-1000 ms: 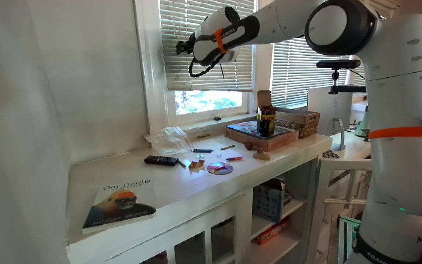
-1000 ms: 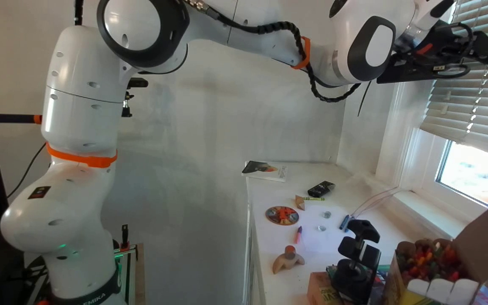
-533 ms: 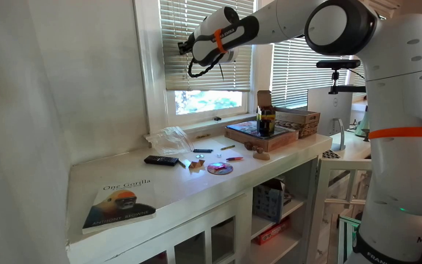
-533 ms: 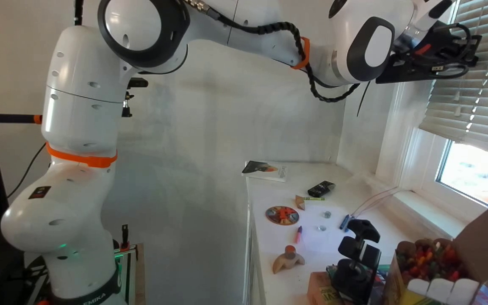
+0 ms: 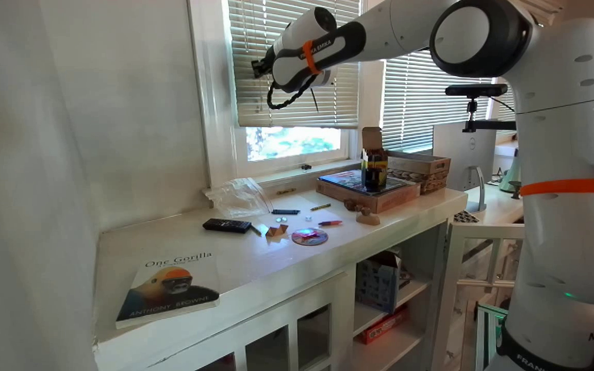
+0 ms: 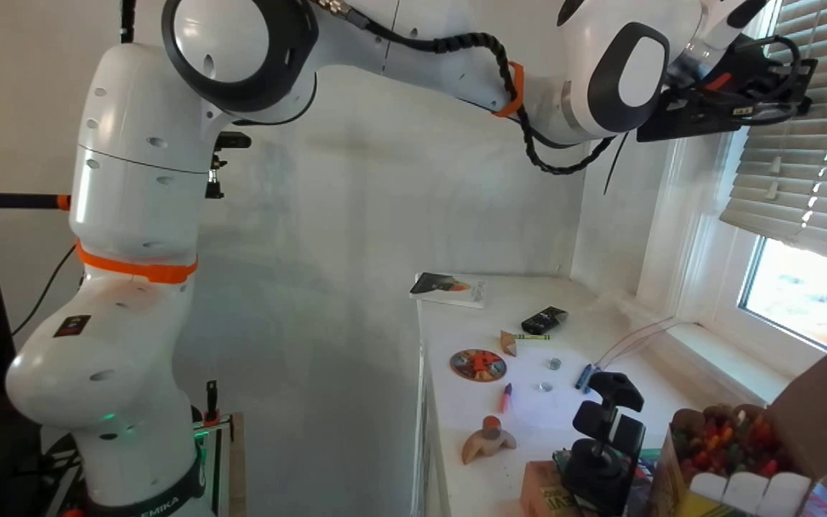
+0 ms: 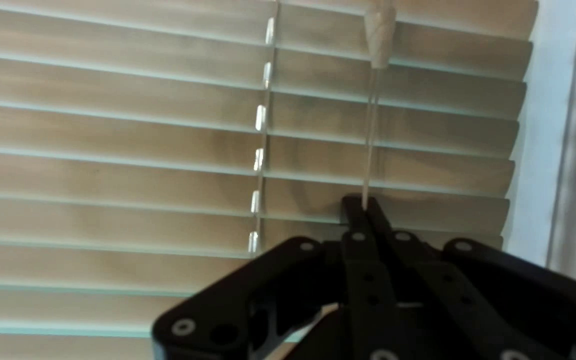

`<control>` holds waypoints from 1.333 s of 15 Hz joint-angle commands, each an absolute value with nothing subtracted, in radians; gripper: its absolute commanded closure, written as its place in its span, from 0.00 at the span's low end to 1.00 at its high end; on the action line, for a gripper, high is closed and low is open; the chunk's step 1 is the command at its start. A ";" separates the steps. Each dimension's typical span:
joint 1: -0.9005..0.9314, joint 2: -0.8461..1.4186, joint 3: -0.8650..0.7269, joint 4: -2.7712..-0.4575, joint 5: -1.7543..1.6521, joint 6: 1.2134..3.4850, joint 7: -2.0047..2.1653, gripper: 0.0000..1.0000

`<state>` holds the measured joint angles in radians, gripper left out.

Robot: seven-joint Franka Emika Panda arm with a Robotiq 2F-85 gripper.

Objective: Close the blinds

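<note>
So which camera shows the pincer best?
The wrist view: close up, it shows the pincer shut on a thin cord in front of the blinds. Both exterior views show it smaller, its grip hard to make out.

At the front left corner of the tabletop point(image 5: 253, 268) lies the book point(image 5: 170, 291), the remote point(image 5: 226, 225) behind it, the disc point(image 5: 310, 236) farther right near the front edge. Toward the right end the carton point(image 5: 375, 172) stands on a box point(image 5: 397, 199), the basket point(image 5: 427, 179) just behind; beyond the back edge hang the blinds point(image 5: 346, 95), the hand point(image 7: 364, 205) before them.
</note>
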<state>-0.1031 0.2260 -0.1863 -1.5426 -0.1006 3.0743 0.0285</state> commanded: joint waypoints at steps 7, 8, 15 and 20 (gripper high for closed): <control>-0.064 0.088 -0.224 -1.672 -0.246 2.954 0.065 1.00; -0.066 0.088 -0.221 -1.676 -0.244 2.961 0.070 1.00; -0.079 0.104 -0.384 -1.610 -0.578 2.990 0.293 1.00; -0.077 0.102 -0.475 -1.597 -0.763 2.993 0.387 1.00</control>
<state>-0.0836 0.1047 -0.4362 -1.5938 -0.6581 2.9848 0.3067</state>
